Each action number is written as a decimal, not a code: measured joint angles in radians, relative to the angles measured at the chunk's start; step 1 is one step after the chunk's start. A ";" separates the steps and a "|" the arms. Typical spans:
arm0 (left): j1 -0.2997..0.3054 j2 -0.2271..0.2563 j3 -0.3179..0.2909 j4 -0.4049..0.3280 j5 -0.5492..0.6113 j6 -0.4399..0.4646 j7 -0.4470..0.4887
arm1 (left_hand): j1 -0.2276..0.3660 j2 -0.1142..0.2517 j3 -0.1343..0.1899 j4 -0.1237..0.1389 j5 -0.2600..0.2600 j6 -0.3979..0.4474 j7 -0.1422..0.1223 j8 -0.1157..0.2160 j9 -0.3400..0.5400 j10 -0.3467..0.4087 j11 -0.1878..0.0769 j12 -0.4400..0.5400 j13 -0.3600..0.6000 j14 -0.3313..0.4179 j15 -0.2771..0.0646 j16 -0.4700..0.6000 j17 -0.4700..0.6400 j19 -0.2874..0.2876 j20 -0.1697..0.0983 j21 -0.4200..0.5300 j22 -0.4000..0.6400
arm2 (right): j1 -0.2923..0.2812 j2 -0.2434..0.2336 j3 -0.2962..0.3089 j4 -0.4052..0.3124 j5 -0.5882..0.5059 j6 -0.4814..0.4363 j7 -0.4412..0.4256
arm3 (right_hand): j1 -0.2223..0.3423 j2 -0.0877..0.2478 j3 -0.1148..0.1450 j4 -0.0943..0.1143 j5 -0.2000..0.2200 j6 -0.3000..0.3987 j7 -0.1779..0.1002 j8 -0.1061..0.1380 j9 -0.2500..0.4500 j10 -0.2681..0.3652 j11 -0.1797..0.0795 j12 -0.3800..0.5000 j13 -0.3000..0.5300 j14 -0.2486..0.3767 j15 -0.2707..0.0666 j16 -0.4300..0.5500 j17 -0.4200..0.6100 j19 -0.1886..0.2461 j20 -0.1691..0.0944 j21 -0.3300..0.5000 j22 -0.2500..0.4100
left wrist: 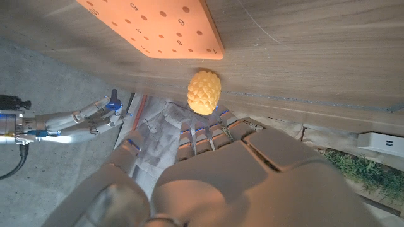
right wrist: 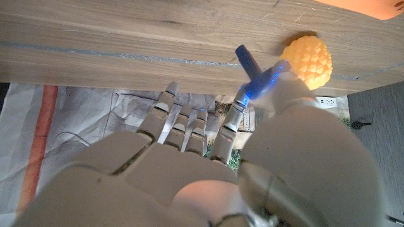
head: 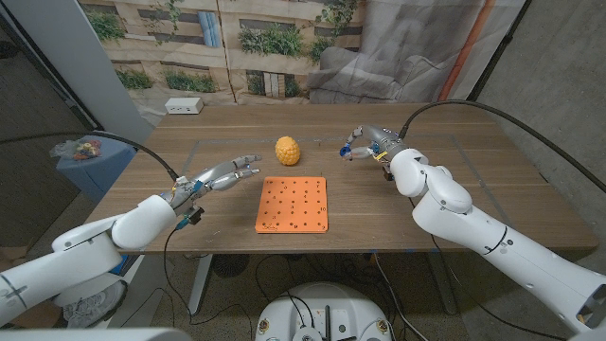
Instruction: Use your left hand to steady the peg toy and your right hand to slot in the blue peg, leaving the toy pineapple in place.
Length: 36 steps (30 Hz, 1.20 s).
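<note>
Already pinched: the blue peg (right wrist: 247, 62) is up off the counter (head: 492, 180) in the right hand (head: 365, 145).
Its fingers (right wrist: 238, 104) and thumb hold the peg, well right of the orange peg board (head: 293, 204), which lies mid-counter with the toy pineapple (head: 288, 150) just behind it. The left hand (head: 220, 175) hovers beside the board, fingers spread and empty; next, I judge, it must press the board while the peg travels over a hole.
</note>
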 measured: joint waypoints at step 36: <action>-0.067 0.036 0.148 0.108 0.434 -0.143 0.008 | -0.028 -0.012 -0.055 0.102 0.004 -0.111 -0.053 -0.012 0.000 -0.077 -0.019 -0.015 0.000 -0.087 -0.001 -0.007 0.004 -0.129 0.008 -0.010 0.000 | -0.062 0.035 0.026 0.002 0.378 0.049 -0.305 | -0.006 0.006 -0.007 0.001 0.008 0.000 0.000 0.000 0.000 0.025 0.000 0.000 0.000 0.013 0.005 0.000 0.005 0.008 -0.008 0.000 0.000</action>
